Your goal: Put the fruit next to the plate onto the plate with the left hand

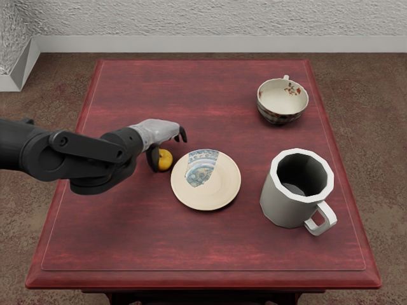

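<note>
The small yellow-orange fruit (165,160) sits left of centre on the desk (127,235), just beside the plate's (230,187) left rim. It looks round, so you have no long axis to align. Your left robot hand (159,134) arches just above it, loosely open and holding nothing, with the plate to the lower right.

One head view, from above the table (191,241), slanting down toward the far wall (222,16), whole top framed
</note>
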{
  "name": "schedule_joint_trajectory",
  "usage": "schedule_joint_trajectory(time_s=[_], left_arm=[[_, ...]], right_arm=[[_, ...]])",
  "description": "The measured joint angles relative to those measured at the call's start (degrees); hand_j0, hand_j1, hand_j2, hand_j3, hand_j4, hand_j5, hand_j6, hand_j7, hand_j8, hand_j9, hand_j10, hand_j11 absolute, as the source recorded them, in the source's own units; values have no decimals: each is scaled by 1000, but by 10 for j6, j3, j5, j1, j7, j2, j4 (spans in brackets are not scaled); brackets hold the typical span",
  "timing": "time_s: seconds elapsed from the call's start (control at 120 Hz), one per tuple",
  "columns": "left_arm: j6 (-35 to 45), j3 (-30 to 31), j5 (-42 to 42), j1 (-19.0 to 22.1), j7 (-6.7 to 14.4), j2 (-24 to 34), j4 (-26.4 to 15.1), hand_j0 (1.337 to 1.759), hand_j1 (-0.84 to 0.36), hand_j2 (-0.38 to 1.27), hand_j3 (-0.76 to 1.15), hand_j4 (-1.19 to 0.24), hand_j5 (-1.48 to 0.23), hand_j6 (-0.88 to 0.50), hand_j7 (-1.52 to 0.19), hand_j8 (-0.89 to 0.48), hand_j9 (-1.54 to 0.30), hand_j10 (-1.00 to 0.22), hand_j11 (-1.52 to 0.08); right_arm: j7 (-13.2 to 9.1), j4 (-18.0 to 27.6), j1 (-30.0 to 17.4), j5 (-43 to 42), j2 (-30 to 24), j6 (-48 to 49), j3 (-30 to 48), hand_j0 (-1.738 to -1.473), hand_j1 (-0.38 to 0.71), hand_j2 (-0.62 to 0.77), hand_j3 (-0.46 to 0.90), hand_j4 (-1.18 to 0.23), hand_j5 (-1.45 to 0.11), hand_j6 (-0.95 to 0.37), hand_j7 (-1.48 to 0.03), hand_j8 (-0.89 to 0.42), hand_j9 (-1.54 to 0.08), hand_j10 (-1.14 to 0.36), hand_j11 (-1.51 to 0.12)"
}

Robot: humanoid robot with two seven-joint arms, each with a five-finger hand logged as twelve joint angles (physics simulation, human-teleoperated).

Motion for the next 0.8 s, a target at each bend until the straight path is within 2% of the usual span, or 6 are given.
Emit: schedule_joint_trajectory(time_s=[0.8], left_arm=[[16, 8, 2, 20, -7, -4, 0, 1658, -106, 77, 0, -380, -494, -380, -494, -380, -494, -380, -494]], right_arm=[[0, 0, 0, 0, 0, 0, 0, -1658, -320, -5, 0, -24, -31, -24, -31, -24, -31, -24, -31]])
